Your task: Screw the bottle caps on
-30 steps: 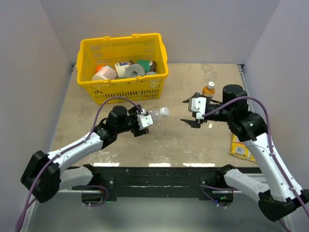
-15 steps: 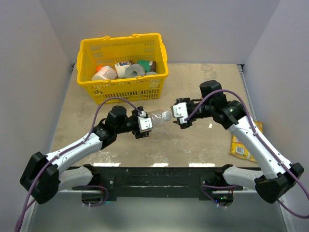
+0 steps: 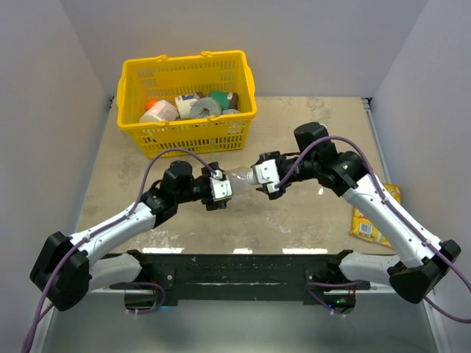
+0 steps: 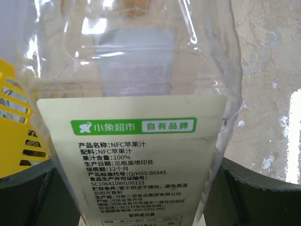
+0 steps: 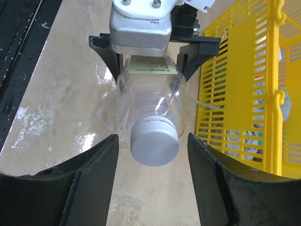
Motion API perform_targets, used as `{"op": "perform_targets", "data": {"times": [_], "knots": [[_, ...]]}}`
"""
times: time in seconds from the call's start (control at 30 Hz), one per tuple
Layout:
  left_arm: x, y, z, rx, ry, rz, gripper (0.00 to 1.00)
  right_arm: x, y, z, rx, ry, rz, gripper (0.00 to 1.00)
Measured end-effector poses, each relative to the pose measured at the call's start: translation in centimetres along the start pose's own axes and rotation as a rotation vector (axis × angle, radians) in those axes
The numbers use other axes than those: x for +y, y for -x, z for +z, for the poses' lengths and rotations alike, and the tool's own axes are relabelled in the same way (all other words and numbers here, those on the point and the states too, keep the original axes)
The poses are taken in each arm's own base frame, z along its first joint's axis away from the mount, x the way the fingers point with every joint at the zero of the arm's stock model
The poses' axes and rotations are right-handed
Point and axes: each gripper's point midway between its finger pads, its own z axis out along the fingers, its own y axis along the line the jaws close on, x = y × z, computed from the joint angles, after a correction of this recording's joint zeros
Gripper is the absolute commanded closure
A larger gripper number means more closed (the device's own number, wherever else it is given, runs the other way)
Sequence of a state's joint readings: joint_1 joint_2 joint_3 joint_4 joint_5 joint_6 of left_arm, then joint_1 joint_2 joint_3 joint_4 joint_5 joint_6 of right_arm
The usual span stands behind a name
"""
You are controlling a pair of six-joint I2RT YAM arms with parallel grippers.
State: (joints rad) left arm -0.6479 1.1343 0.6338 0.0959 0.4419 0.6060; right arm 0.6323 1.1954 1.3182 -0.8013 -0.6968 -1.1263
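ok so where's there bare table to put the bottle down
Bare table behind the right arm, between basket and right wall; also the strip between the bottle and the near edge, and left of the left arm. Crowded at centre, where both arms meet, and by the packet.

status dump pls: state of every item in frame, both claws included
clear bottle: lifted, horizontal, gripped at its base end.
cap: sitting on the bottle's neck; can't tell how tight.
left claw: shut on the clear bottle.
right claw: open, fingers either side of the cap, not touching.
yellow basket: upright, holding several items.
snack packet: lying flat, untouched.
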Motion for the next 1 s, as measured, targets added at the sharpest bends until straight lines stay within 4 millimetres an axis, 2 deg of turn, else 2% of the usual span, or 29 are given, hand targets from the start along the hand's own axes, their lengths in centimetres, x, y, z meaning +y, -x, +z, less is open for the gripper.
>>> {"op": "perform_targets", "data": {"times": [0.3, 0.43, 0.57, 0.67, 0.8, 0.9, 1.0], "knots": [[0.3, 0.4, -0.2, -0.011, 0.008, 0.035, 1.0, -0.1, -0.5, 0.9, 0.015, 0.035, 0.012, 0.53], [0.3, 0.3, -0.2, -0.01, 0.01, 0.044, 1.0, 0.1, -0.7, 1.0, 0.022, 0.045, 0.014, 0.7], [0.8, 0.2, -0.2, -0.004, 0.036, 0.06, 1.0, -0.1, -0.8, 1.0, 0.029, 0.048, 0.037, 0.76], [1.9, -0.2, -0.4, 0.023, 0.095, 0.092, 1.0, -0.9, -1.0, 1.6, 0.045, 0.043, 0.123, 0.82], [4.3, -2.1, -1.2, 0.116, 0.241, 0.16, 1.0, -2.5, -1.7, 3.8, 0.061, 0.062, 0.337, 0.85], [5.6, -3.8, -2.1, 0.207, 0.335, 0.228, 1.0, -2.6, -3.3, 5.3, 0.092, 0.081, 0.516, 0.85], [6.8, -5.0, -2.7, 0.297, 0.409, 0.32, 1.0, -1.8, -5.4, 6.4, 0.127, 0.107, 0.746, 0.85]]}}
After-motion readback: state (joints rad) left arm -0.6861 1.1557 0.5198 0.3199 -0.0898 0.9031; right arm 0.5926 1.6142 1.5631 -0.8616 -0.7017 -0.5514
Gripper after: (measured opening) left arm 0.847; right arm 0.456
